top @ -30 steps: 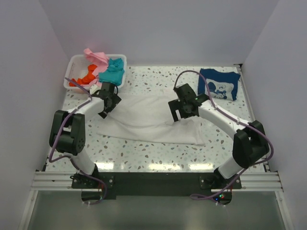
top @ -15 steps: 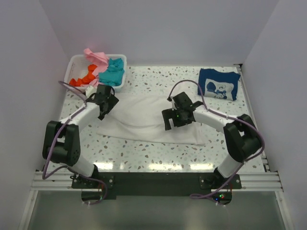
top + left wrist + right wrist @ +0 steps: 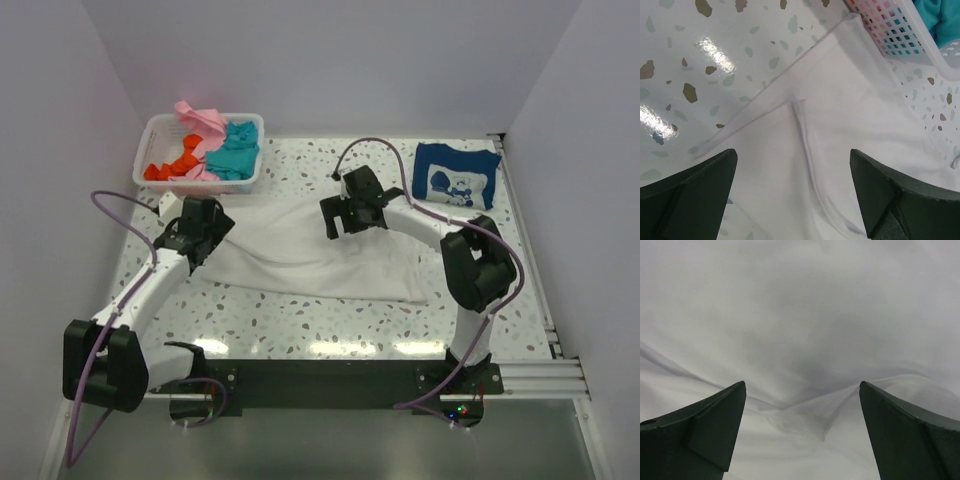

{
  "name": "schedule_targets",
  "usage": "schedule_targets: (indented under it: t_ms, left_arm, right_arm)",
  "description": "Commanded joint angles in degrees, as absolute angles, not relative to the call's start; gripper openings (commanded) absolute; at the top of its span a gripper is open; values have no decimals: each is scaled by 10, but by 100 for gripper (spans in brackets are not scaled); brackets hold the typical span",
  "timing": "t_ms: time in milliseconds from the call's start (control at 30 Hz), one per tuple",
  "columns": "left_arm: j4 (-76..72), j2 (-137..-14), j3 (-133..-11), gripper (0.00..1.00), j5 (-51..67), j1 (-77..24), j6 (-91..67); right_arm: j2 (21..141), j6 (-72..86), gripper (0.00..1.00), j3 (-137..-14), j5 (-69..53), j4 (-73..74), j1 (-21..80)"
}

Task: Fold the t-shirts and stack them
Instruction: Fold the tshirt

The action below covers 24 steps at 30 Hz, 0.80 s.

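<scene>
White t-shirt (image 3: 310, 255): I see it spread wrinkled across the middle of the table (image 3: 300, 325), one end by the basket (image 3: 150, 135). Left claw (image 3: 792, 195): fingers apart above a sleeve seam, gripping nothing. Right claw (image 3: 802, 435): fingers apart just over the shirt's far middle, gripping nothing. Navy t-shirt (image 3: 456, 176): flat at the far right corner. Basket, far left corner: pink t-shirt (image 3: 200, 117), teal t-shirt (image 3: 236, 148) and orange t-shirt (image 3: 175, 163), bunched.

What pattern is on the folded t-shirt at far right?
Folded t-shirt: navy blue with a white cartoon print, best in the top external view.
</scene>
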<state>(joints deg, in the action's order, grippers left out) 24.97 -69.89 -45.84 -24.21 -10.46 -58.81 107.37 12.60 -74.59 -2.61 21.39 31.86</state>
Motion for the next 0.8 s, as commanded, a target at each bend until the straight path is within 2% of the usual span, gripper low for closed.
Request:
schedule_targets:
  t_ms: [0, 133, 333, 467, 567, 767]
  left_arm:
    - [255, -672, -446, 100, -243, -99, -568]
    - [257, -670, -442, 100, -218, -100, -557]
    - [225, -692, -425, 100, -161, -100, -545]
    - [214, -700, -414, 100, -150, -100, -538]
    - [222, -697, -410, 100, -159, -100, -537]
    - [262, -667, -402, 100, -189, -100, -534]
  right_arm:
    - [1098, 77, 99, -817, -2, 197, 319]
    - [1091, 69, 99, -870, 38, 265, 320]
    - [987, 112, 99, -782, 77, 304, 319]
    - [944, 120, 99, -670, -25, 272, 320]
    - [945, 135, 99, -643, -105, 239, 322]
    - [1001, 135, 99, -686, -106, 233, 336]
